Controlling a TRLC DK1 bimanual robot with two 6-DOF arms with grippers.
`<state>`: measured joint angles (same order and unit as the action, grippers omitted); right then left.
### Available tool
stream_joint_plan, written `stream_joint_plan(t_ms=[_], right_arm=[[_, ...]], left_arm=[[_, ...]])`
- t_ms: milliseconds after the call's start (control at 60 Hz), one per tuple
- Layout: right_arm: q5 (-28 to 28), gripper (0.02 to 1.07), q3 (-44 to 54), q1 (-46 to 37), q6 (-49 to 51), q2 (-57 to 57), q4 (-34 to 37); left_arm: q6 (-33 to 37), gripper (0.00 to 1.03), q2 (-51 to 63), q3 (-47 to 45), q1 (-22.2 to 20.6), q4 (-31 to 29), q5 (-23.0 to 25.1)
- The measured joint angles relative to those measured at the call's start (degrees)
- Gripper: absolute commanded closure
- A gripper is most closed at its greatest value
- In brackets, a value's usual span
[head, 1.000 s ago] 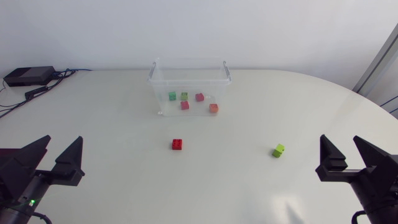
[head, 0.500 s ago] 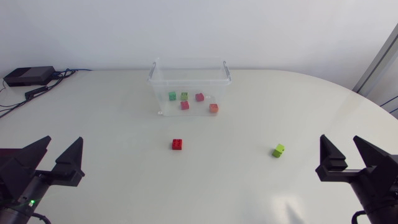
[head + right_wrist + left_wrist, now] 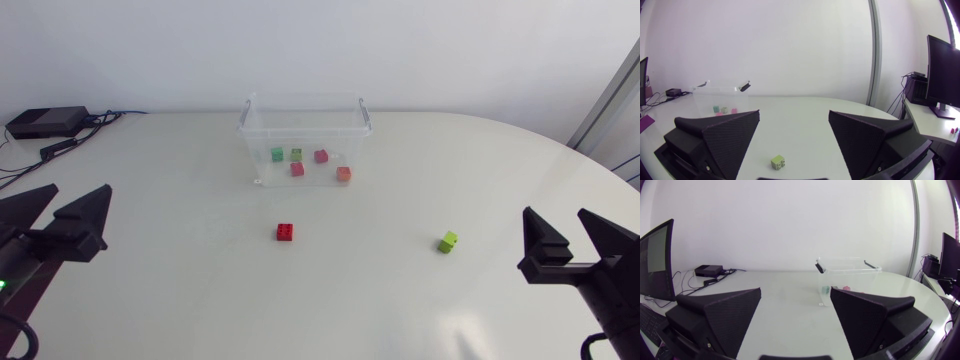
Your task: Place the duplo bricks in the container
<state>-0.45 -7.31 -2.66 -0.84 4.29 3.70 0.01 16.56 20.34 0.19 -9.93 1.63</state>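
Though only overhead — red brick [image 3: 285, 232]

matte black left pincer [image 3: 80, 195], two broad wedge fingers [image 3: 725, 315] with finely dimpled faces, right pincer [image 3: 555, 218] alike, tiny green light [image 3: 2, 286] behind left pincer

You get bright, even light (soft, diffuse); a faint sheen marks the table [image 3: 460, 338] beside the right gripper [image 3: 555, 213].

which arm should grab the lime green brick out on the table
Right. The lime green brick lies just ahead of the open right gripper; the left gripper is across the table, closer to the red brick.
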Motion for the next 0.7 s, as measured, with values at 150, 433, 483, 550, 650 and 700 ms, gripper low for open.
stream_joint_plan(t_ms=[150, 433, 483, 550, 650, 700], right_arm=[[-0.96, 0.07, -2.95, 0.00, 0.02, 5.70, 0.35], [-2.60, 0.07, -9.11, -0.13, -0.02, 19.91, 0.46], [-3.15, 0.07, -10.16, -0.35, -0.02, 21.86, 0.63], [-4.33, 0.07, -11.47, -1.03, -0.02, 24.28, 0.85], [-6.23, 0.07, -13.22, -2.56, -0.04, 27.39, 1.90], [-7.85, 0.07, -14.32, -3.85, -0.04, 29.53, 2.60]], left_arm=[[0.00, 0.09, 11.65, 7.15, 0.00, -4.61, 0.35], [0.00, 0.18, 28.55, 16.70, 0.00, -8.74, 7.02], [0.00, 0.18, 32.17, 19.06, 0.00, -10.21, 8.81], [0.48, 0.18, 36.28, 21.51, 0.00, -11.13, 9.99], [3.43, 0.18, 42.16, 24.94, -0.50, -13.11, 10.34], [6.47, 0.18, 45.35, 26.97, -1.79, -14.40, 10.38]])
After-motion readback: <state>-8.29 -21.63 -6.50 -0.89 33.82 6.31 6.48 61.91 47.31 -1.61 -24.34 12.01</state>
